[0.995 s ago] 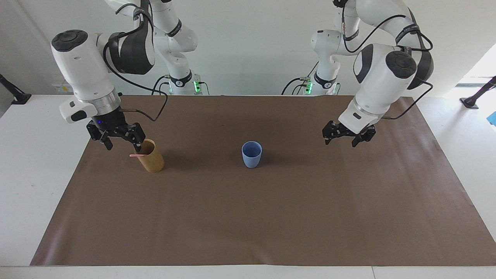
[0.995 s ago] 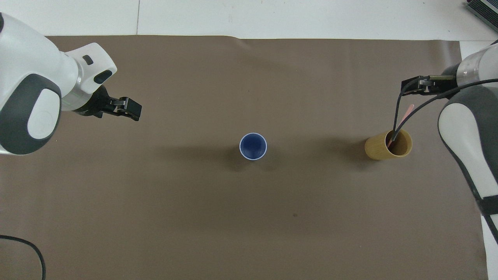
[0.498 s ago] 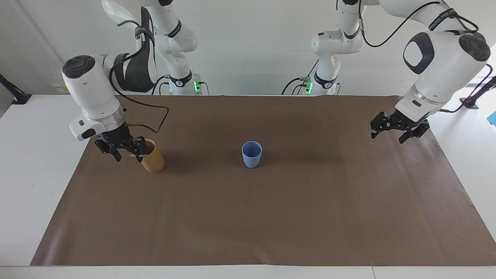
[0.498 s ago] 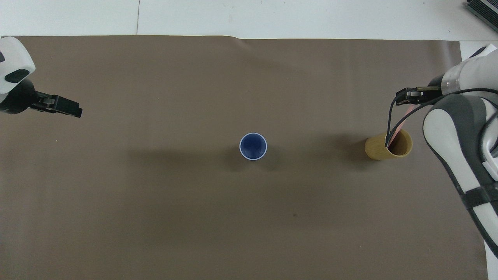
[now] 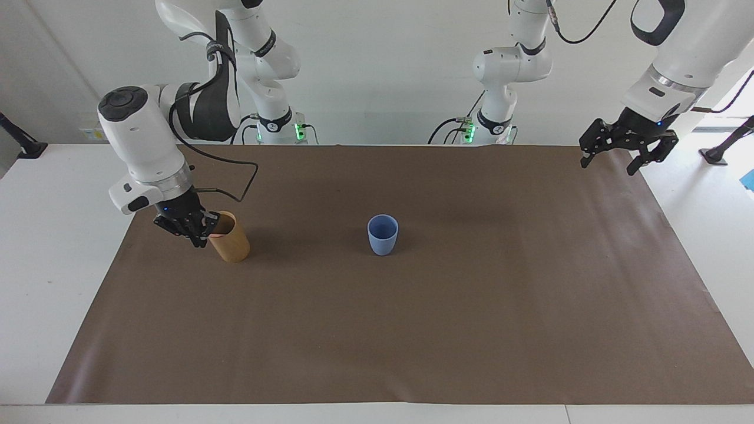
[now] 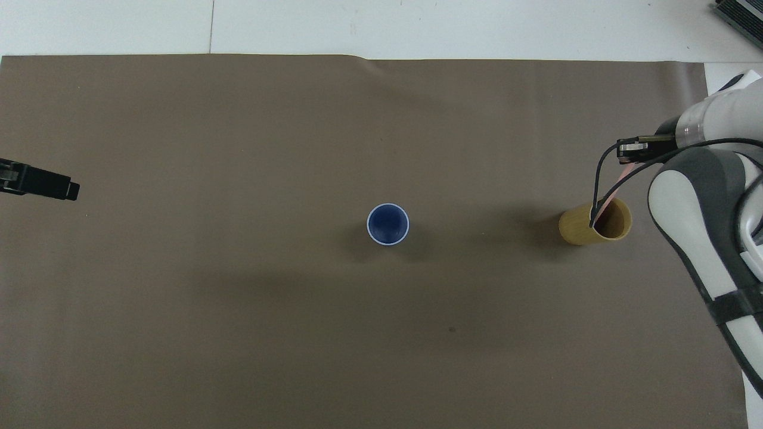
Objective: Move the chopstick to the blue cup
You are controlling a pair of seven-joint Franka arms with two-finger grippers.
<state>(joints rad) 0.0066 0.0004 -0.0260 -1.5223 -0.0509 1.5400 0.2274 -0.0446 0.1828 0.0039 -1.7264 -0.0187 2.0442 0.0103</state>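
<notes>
1. Facing view shows the right end effector (image 5: 197,231) down at the rim of the tan cup (image 5: 231,238), on the side toward the right arm's end of the surface. Its fingers are clenched together, apparently pinching the chopstick (image 6: 617,186) where the stick pokes out over the rim.

2. Overhead view explains that grip point: the chopstick leans in the tan cup with its lower end inside and its pale pink upper part slanting out and up toward the right end effector. Only the protruding part seems reachable, so the end effector likely came down onto that part rather than going down into the cup.

3. The chopstick is not yet lifted; it sits in the tan cup, well apart from the blue cup (image 5: 383,234), which stands upright near the middle of the brown mat (image 5: 412,330) with its mouth unobstructed. That open, central spot probably makes it an easy target for a drop from above.

4. The left end effector (image 5: 625,148) hangs high over the mat's edge at the left arm's end, fingers spread and holding nothing. The left arm is still moving away, seemingly to get clear so the path from tan cup to blue cup is free.

5. Judged from this, the step in hand is securing the stick; drawing it out along its own slant would avoid tipping the tan cup.
</notes>
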